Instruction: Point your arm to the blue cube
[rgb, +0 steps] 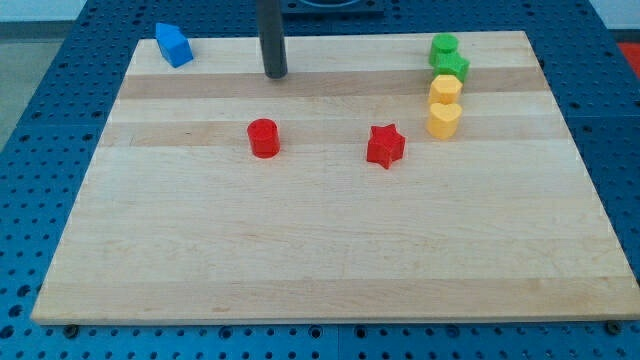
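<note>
The blue cube (173, 45) sits at the desk's (320, 250) top-left corner. My tip (276, 74) rests well to its right, above the red cylinder (263, 137); there is no claw, only a rod holding nothing. Further right: red star (385, 146), yellow blocks (444, 104), green blocks (448, 57).

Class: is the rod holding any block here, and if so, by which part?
Nothing is held. My tip touches no block; the blue cube sits apart, toward the view's left.

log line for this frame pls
target: blue cube, top left | my tip: right of it, apart | nearest other: red cylinder | status: not yet at target
</note>
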